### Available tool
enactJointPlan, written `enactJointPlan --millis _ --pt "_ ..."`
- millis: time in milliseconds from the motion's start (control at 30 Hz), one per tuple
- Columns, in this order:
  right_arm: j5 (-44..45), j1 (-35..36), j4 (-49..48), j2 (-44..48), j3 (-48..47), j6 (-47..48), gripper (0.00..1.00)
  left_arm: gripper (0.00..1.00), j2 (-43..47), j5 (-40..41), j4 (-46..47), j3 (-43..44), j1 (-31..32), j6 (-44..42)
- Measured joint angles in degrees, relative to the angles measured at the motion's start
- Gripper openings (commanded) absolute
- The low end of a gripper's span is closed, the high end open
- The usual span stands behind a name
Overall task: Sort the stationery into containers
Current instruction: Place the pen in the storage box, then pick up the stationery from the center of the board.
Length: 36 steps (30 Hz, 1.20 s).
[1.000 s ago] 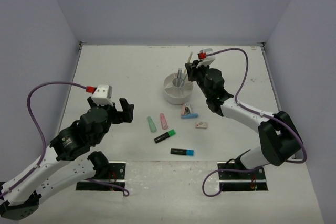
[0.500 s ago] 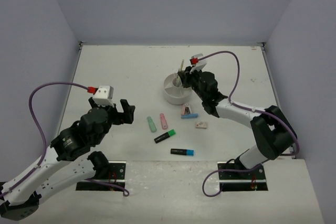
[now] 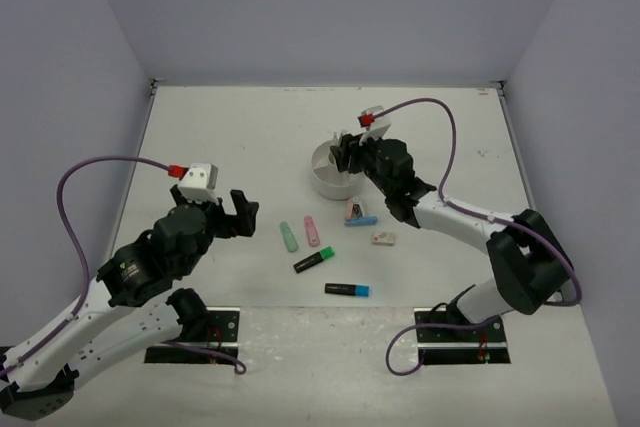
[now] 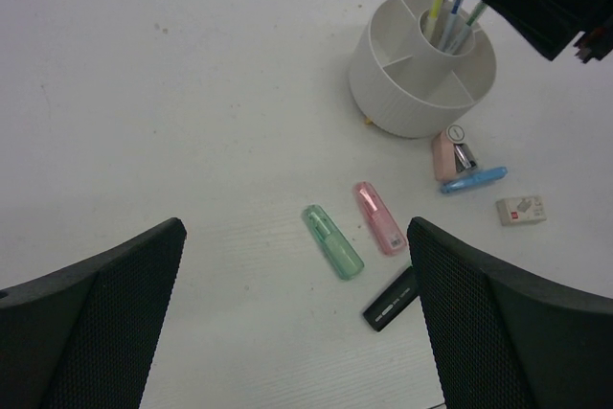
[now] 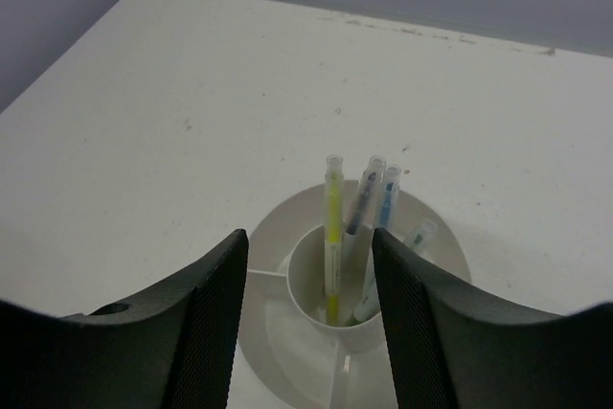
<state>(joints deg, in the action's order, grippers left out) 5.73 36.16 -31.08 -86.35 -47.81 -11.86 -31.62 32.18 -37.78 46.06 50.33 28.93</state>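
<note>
Parted and released, the right gripper [image 3: 344, 151] is held over the round white organiser [image 3: 324, 183] with nothing grasped between its fingers. In the right wrist view four thin pens [image 5: 333, 233] are seen in the gap between those fingers, standing tilted in the central cup [image 5: 305, 286]; no finger is seen touching them. The wedge compartments that can be seen around the cup hold nothing.

The organiser is placed a little right of the middle of the table [image 3: 220, 127], nearer its far edge than its near edge.

The left gripper [image 3: 238, 207] is spread wide, grasps nothing, and is held above the left half of the surface, well apart from the organiser.

Loose stationery is left on the surface between the organiser and the near edge. A small pink item [image 3: 354, 208] and a blue marker [image 3: 361, 219] lie touching just beside the organiser's near side, with a pale eraser [image 3: 383, 238] near them toward the right edge. A mint marker [image 3: 288, 236] and a pink marker [image 3: 312, 231] lie side by side, apart. A green highlighter [image 3: 313, 262] is found just nearer the near edge, and a blue highlighter [image 3: 346, 289] lies nearest that edge.
</note>
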Motion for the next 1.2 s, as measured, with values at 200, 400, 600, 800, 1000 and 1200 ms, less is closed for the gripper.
enactJointPlan --millis 200,400,600,800,1000,1200 --pt "5.11 0.11 16.94 15.36 -2.03 -2.3 0.58 1.0 -1.96 1.89 -0.54 0.02 0.0 0.72" --pt "3.27 0.12 39.34 22.26 -7.8 -3.93 0.53 1.0 -6.3 5.63 -2.64 0.08 -0.03 3.4" --pt "1.02 2.48 52.54 20.39 -6.33 -8.35 0.53 1.0 -8.23 9.67 -6.56 0.4 -0.09 7.46" --pt "-0.43 12.79 55.32 4.67 -9.86 -12.12 0.54 1.0 -8.96 11.03 -8.42 1.41 -0.44 10.26" --pt "-0.08 16.48 57.84 -13.37 -21.02 -14.72 0.56 1.0 -10.98 11.12 -8.7 1.62 -0.44 10.71" --pt "0.89 18.1 60.01 -21.11 -27.54 -15.71 0.53 1.0 -12.07 10.64 -8.67 1.62 -0.44 10.49"
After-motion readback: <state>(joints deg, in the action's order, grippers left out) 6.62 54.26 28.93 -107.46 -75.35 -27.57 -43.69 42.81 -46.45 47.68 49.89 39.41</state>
